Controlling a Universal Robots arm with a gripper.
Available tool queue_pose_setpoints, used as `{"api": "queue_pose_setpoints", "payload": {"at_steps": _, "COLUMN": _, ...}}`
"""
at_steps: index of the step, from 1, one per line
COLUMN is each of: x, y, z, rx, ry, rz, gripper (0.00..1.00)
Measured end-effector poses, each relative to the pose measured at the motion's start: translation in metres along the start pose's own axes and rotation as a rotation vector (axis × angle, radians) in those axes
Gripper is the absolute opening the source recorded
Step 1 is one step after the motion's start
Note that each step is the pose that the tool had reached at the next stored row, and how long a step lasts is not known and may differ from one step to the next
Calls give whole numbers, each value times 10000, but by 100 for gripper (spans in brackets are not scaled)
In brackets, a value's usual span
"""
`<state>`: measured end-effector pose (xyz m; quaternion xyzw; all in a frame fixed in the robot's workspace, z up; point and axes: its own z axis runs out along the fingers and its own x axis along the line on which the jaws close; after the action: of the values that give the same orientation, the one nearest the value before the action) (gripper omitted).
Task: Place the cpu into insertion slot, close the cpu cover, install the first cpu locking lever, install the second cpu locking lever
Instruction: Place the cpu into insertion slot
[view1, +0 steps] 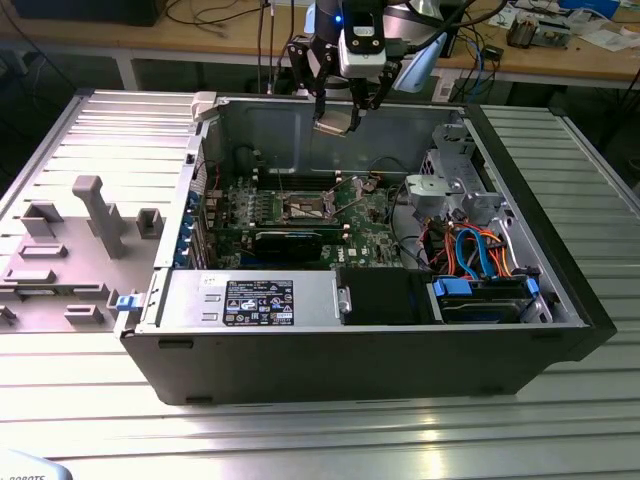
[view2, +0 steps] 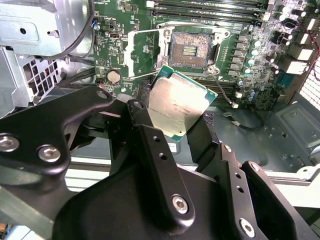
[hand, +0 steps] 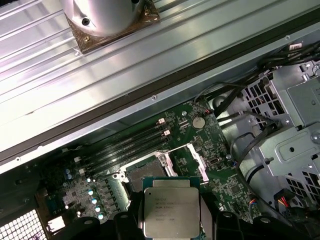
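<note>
Gripper (view1: 338, 116) was clenched on the one cpu (view2: 180, 102), holding it in the air over the open computer case (view1: 520, 330), well above the motherboard (view2: 245, 55). One insertion slot (view2: 191, 50) lay bare, its contact field exposed, with the single cpu cover (view2: 142, 52) flipped open beside it. By my judgement no step was finished: seating, cover-closing and both lever installs remained.

Lab: cable-strewn workbench (view1: 80, 42), aluminium table (view1: 300, 440), opened computer case (view1: 350, 365).
</note>
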<state>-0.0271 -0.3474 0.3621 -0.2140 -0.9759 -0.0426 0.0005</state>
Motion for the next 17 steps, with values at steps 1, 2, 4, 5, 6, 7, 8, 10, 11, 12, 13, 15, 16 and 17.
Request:
{"api": "queue_pose_setpoints", "payload": {"at_steps": 1, "x": 0, "y": 0, "z": 0, "rx": 0, "ry": 0, "rz": 8, "gripper": 54}}
{"api": "queue_pose_setpoints", "payload": {"at_steps": 2, "x": 0, "y": 0, "z": 0, "rx": 0, "ry": -2, "rz": 33, "gripper": 54}}
{"api": "queue_pose_setpoints", "payload": {"at_steps": 4, "x": 0, "y": 0, "z": 7, "rx": 2, "ry": -21, "rz": 208, "gripper": 54}}
{"api": "queue_pose_setpoints", "payload": {"at_steps": 5, "x": 0, "y": -1, "z": 10, "rx": 2, "ry": -39, "rz": 412, "gripper": 54}}
{"api": "queue_pose_setpoints", "payload": {"at_steps": 6, "x": 0, "y": -1, "z": 10, "rx": 0, "ry": -53, "rz": 585, "gripper": 54}}
{"api": "queue_pose_setpoints", "payload": {"at_steps": 7, "x": 0, "y": -1, "z": 11, "rx": -3, "ry": -62, "rz": 692, "gripper": 54}}
{"api": "queue_pose_setpoints", "payload": {"at_steps": 8, "x": 0, "y": -1, "z": 11, "rx": -5, "ry": -69, "rz": 775, "gripper": 54}}
{"api": "queue_pose_setpoints", "payload": {"at_steps": 10, "x": 2, "y": -2, "z": 11, "rx": -7, "ry": -80, "rz": 917, "gripper": 54}}
{"api": "queue_pose_setpoints", "payload": {"at_steps": 11, "x": 2, "y": -2, "z": 11, "rx": -7, "ry": -81, "rz": 918, "gripper": 54}}
{"api": "queue_pose_setpoints", "payload": {"at_steps": 12, "x": 3, "y": -3, "z": 11, "rx": -7, "ry": -81, "rz": 918, "gripper": 54}}
{"api": "queue_pose_setpoints", "payload": {"at_steps": 13, "x": 5, "y": -3, "z": 11, "rx": -7, "ry": -81, "rz": 919, "gripper": 54}}
{"api": "queue_pose_setpoints", "payload": {"at_steps": 15, "x": 6, "y": -4, "z": 11, "rx": -7, "ry": -81, "rz": 918, "gripper": 54}}
{"api": "queue_pose_setpoints", "payload": {"at_steps": 16, "x": 6, "y": -4, "z": 11, "rx": -7, "ry": -81, "rz": 918, "gripper": 54}}
{"api": "queue_pose_setpoints", "payload": {"at_steps": 17, "x": 6, "y": -4, "z": 11, "rx": -7, "ry": -81, "rz": 918, "gripper": 54}}
